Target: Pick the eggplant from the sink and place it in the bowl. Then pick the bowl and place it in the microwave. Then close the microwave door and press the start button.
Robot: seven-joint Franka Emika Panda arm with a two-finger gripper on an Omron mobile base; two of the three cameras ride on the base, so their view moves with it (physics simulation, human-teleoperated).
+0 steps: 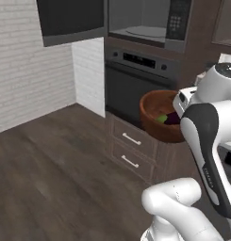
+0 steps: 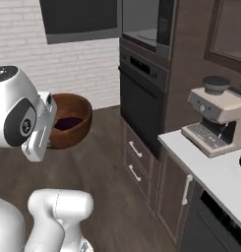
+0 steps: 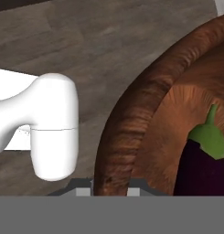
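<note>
The reddish-brown bowl hangs in the air in front of the black oven, below the microwave. The dark purple eggplant lies inside it, its green stem end up in the hand view. My gripper is shut on the bowl's thick rim, which runs between the fingertips. The microwave stands open high up, turntable showing. The microwave door is swung out to the left. The sink is out of view.
A black oven and two drawers sit under the microwave. A coffee machine stands on the white counter to the right. Wood floor spreads to the left, bounded by a brick wall.
</note>
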